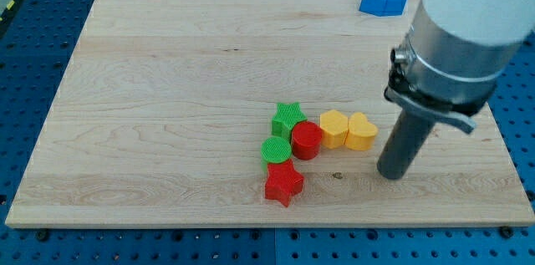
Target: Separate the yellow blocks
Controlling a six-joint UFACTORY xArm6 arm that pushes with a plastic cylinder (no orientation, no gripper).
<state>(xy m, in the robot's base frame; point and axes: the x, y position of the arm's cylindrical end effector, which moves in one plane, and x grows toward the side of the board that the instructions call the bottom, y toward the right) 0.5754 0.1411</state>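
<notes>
Two yellow blocks touch each other side by side right of the board's middle: a yellow hexagon (pixel 333 128) on the left and a yellow heart (pixel 361 131) on the right. My tip (pixel 390 174) rests on the board just right of and below the yellow heart, a small gap apart from it. The yellow hexagon touches a red cylinder (pixel 307 140) on its left.
A green star (pixel 288 118), a green cylinder (pixel 276 150) and a red star (pixel 283 184) cluster with the red cylinder, left of the yellow blocks. Two blue blocks lie near the board's top right edge. The wooden board (pixel 167 89) sits on blue pegboard.
</notes>
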